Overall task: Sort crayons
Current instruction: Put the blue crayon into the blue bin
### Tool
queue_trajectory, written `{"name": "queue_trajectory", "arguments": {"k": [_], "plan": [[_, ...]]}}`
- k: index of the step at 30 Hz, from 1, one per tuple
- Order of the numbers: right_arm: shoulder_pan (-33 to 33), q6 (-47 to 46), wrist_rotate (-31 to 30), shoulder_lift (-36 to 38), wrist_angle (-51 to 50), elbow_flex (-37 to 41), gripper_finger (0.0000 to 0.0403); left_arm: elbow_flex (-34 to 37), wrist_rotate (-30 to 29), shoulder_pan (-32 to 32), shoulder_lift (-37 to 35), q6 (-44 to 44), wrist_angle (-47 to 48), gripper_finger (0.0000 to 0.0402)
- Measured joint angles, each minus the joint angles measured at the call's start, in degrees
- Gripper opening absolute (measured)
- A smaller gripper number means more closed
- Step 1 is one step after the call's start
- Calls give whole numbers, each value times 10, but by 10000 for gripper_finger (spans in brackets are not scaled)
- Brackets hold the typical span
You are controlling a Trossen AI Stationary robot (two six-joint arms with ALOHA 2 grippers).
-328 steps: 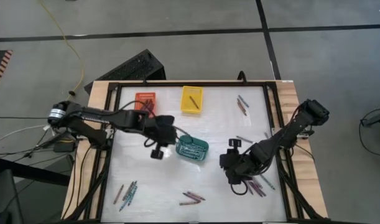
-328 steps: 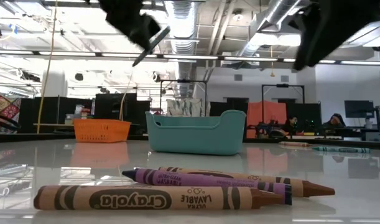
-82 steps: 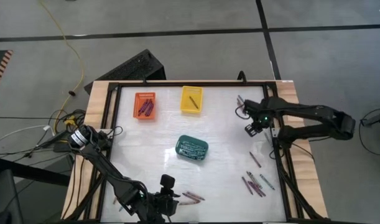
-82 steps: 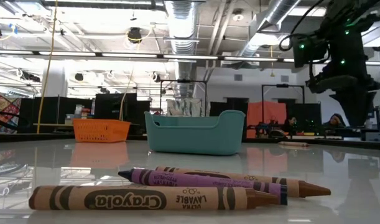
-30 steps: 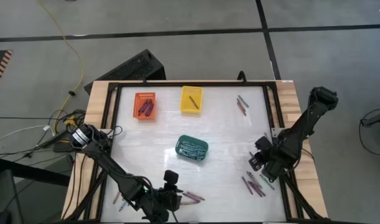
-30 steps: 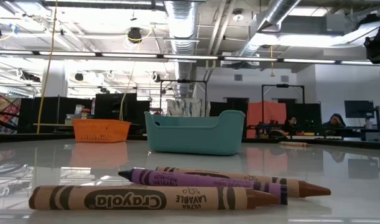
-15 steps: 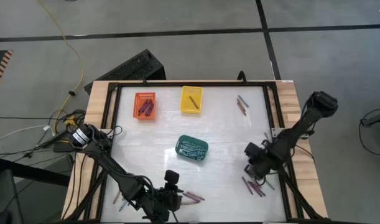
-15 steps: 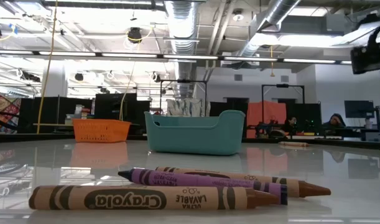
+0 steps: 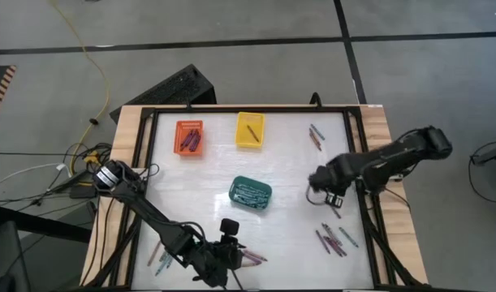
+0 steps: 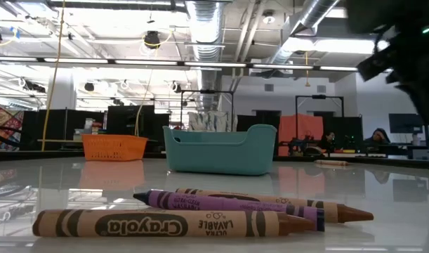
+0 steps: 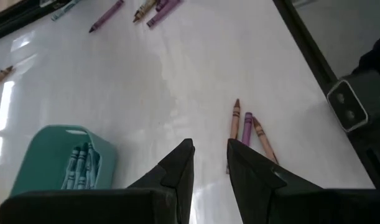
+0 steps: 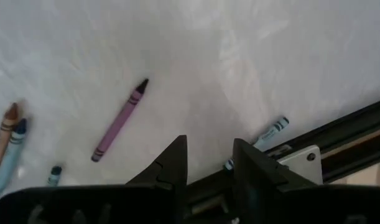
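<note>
Crayons lie scattered over the white table. Three of them, two brown (image 10: pixel 165 223) and one purple (image 10: pixel 228 202), lie side by side near the front edge (image 9: pixel 252 257), just ahead of my left gripper (image 11: pixel 209 167), which hovers open and empty above them (image 9: pixel 231 258). My right gripper (image 12: pixel 208 163) hangs open and empty, pointing down, over the table's right part (image 9: pixel 325 185). Beneath it lies a single purple crayon (image 12: pixel 120 119), and a teal crayon (image 12: pixel 264 134) lies beside the black frame.
A teal basket (image 9: pixel 251 193) holding teal crayons stands mid-table. An orange basket (image 9: pixel 190 136) and a yellow basket (image 9: pixel 249 130) stand at the far side. More crayons lie at the front left (image 9: pixel 162 251), front right (image 9: pixel 333 239) and far right (image 9: pixel 315 136). A black frame (image 9: pixel 365 203) borders the table.
My right gripper has moved from above the front-right crayon group toward the table's far edge and a little toward its middle, rising somewhat and rolling about its own axis. No crayon has moved.
</note>
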State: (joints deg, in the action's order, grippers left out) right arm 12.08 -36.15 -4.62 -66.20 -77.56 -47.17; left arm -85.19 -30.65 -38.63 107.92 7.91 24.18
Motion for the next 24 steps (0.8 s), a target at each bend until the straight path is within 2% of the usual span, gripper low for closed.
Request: {"name": "queue_trajectory", "arguments": {"k": [3, 13, 18, 24], "plan": [[-78, 79, 33, -27, -8, 0, 123, 0, 4, 7, 0, 1, -2, 87], [-254, 255, 34, -142, -22, 0, 123, 0, 24, 15, 0, -1, -7, 87], [-330, 311, 33, -196, -10, 0, 123, 0, 24, 15, 0, -3, -5, 87], [-420, 336, 32, -243, 5, 0, 123, 0, 24, 15, 0, -4, 6, 87]]}}
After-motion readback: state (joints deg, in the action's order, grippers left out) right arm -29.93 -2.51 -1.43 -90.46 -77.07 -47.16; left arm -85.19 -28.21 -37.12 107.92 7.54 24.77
